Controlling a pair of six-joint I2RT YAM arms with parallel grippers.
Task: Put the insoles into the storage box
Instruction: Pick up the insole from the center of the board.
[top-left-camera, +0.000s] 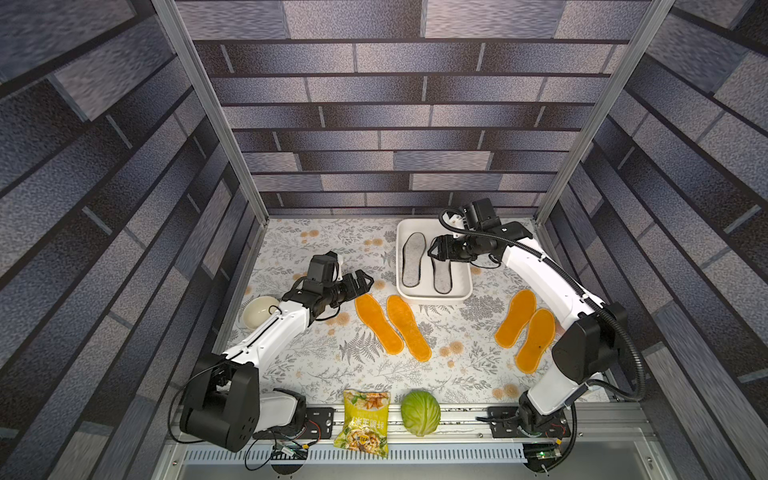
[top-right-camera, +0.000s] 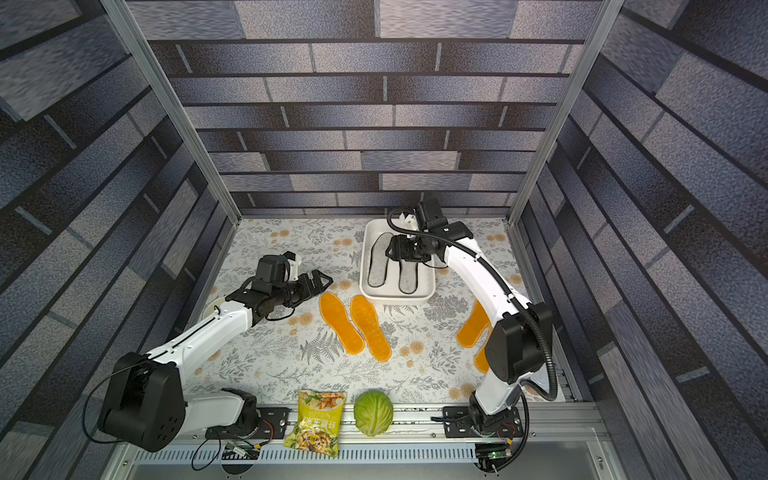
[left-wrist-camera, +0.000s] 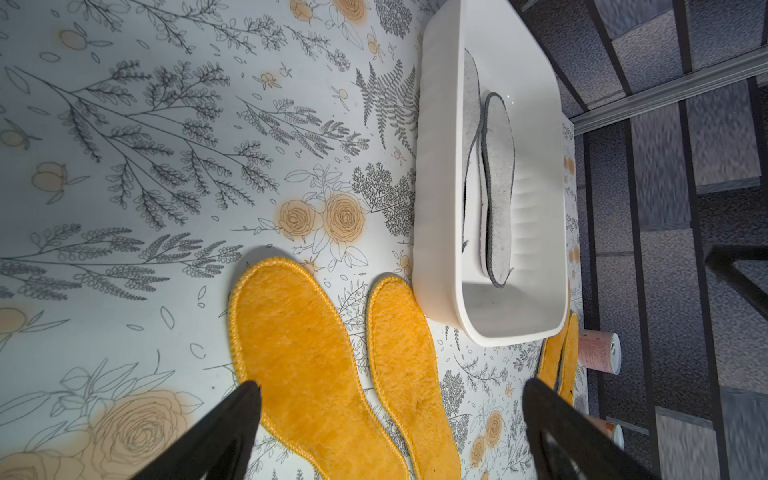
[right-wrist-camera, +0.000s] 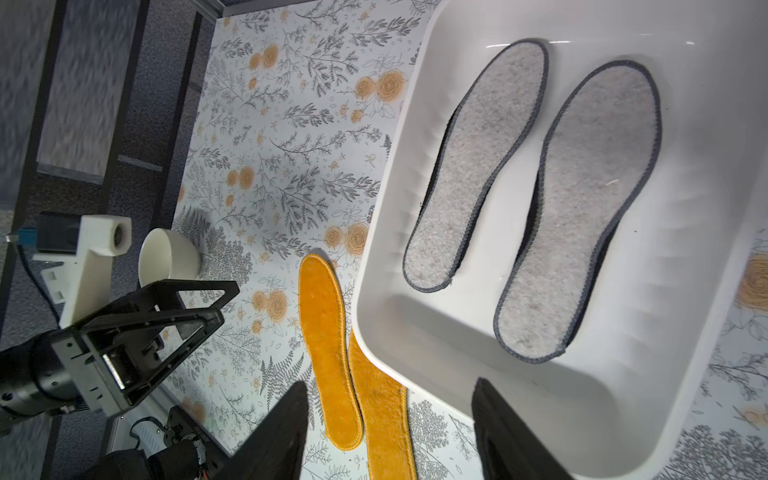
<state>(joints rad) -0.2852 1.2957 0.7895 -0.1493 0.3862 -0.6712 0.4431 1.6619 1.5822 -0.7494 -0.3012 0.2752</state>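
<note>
Top views were both taken up by the floral table (top-left-camera: 324, 365), on which the storage box (top-left-camera: 432, 296) was set toward the far side, right of centre. Two light grey insoles (top-left-camera: 413, 259) were laid abreast in it, long axes running far to near. A dark edge was seen beneath them in the right wrist view and was judged to be their own dark trim. Four orange insoles were left on the table: a left pair (top-left-camera: 377, 324) just near-left of the box, and a right pair (top-left-camera: 515, 318) well to the right, beside the right arm. The left pair was angled from far-left to near-right, its far ends lying just on the near side of the left gripper (top-left-camera: 368, 278), whose jaws were spread wide and held nothing. The right gripper (top-left-camera: 431, 249) was hung over the box, jaws parted and empty. The left arm was judged the nearer to the left pair, so the coming pick was thought to turn on a short reach toward the near side, jaws set across an insole's width.
</note>
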